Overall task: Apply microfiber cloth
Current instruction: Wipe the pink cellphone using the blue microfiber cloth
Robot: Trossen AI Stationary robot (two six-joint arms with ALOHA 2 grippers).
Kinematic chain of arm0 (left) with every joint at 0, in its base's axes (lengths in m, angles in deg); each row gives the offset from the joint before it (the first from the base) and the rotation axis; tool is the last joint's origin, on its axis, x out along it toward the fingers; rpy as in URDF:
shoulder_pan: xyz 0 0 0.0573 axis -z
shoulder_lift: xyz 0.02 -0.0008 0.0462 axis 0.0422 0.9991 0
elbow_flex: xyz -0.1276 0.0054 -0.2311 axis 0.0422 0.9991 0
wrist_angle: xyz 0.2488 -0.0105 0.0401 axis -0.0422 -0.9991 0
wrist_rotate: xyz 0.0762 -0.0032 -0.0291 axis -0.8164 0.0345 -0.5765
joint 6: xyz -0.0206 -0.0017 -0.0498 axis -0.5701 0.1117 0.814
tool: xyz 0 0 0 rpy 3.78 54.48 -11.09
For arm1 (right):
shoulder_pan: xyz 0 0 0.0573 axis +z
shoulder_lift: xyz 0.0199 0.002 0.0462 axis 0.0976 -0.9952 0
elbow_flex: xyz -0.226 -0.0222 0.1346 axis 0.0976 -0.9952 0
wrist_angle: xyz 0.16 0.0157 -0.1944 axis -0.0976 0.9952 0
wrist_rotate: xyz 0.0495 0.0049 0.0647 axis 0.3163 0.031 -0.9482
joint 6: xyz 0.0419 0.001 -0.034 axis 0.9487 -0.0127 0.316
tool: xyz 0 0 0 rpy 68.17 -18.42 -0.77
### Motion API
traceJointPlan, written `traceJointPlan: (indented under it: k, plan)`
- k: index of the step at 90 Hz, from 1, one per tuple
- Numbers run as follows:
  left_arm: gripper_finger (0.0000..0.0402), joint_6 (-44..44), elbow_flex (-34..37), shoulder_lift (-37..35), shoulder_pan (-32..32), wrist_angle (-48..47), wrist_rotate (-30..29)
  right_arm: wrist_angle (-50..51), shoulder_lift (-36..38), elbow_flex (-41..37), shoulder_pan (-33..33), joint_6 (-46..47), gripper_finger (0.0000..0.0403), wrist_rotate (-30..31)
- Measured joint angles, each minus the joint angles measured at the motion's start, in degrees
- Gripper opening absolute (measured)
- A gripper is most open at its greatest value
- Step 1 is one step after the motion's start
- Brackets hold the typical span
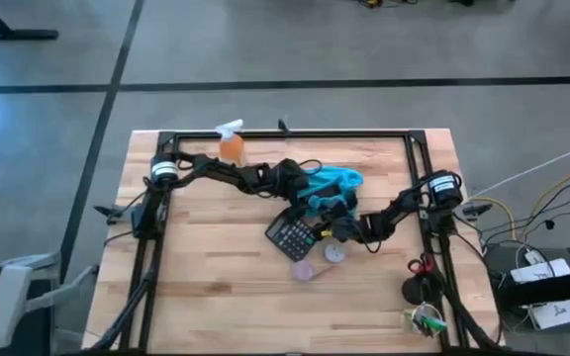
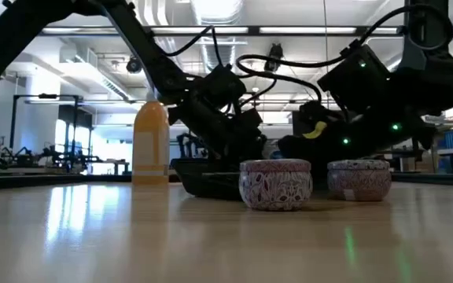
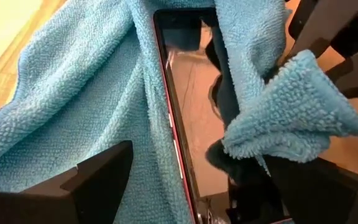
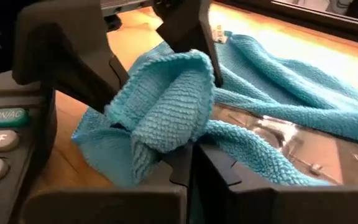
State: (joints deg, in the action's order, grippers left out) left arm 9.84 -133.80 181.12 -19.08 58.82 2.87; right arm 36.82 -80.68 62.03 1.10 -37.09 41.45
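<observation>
Bright overhead ceiling strip lights [image 2: 211, 9] flood the low view, silhouetting the dark arms; their glare streaks the pale wooden tabletop [image 2: 77, 228] at seven o'clock, whose foreground is blurred.

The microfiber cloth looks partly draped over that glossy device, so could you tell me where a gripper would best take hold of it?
Probably the raised, bunched fold of the microfiber cloth, where the fabric stands up off the glossy red-edged device. Come from above, pinching across the fold; the flat parts lie flush on the table and offer little to catch. The calculator sits close beside it, so avoid that side.
</observation>
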Motion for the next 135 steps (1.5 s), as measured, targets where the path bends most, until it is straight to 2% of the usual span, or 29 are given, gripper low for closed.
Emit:
traceJointPlan:
  k: [13,36,46,51,57,73,84,98,120,135]
  plan:
    - [0.0347,-0.3,0.5,-1.4,0.0,-2.3,0.0,3.0,0.3,-0.9,-0.1,4.8,0.0000,6.7]
    - [0.0347,-2.5,7.1,-9.2,-0.4,-7.0,-1.8,6.0,1.2,-1.5,-0.4,7.8,0.0000,7.7]
    - [0.0347,-2.9,11.3,-13.5,-0.5,-5.3,-9.9,6.4,1.6,-1.6,-0.6,7.4,0.0000,7.2]
    - [0.0347,-2.9,13.2,-14.2,-0.6,-3.9,-14.9,6.7,2.1,-1.7,-0.7,7.1,0.0000,6.5]
    - [0.0347,-2.5,15.4,-14.2,-1.2,-1.6,-18.2,6.6,2.1,-1.7,-0.8,6.5,0.0000,6.4]
    - [0.0347,-0.9,15.6,-11.3,-3.9,7.3,-12.4,6.3,2.5,-1.6,-1.3,5.8,0.0000,5.3]
    - [0.0347,0.0,13.6,-8.1,-4.5,7.4,-10.8,5.7,2.7,-1.6,-1.4,3.9,0.0000,4.0]
    - [0.0347,-0.7,10.9,-5.1,-4.7,7.7,-5.9,4.4,2.8,-1.1,-1.6,-0.1,0.0000,1.4]
    - [0.0347,-1.0,10.8,-6.3,-4.4,6.1,-6.0,4.9,2.8,-0.6,-2.0,-0.6,0.0000,-0.1]
    - [0.0347,-1.4,11.0,-7.7,-3.3,4.5,-3.0,4.9,2.9,-0.6,-2.5,-0.6,0.0000,-0.6]
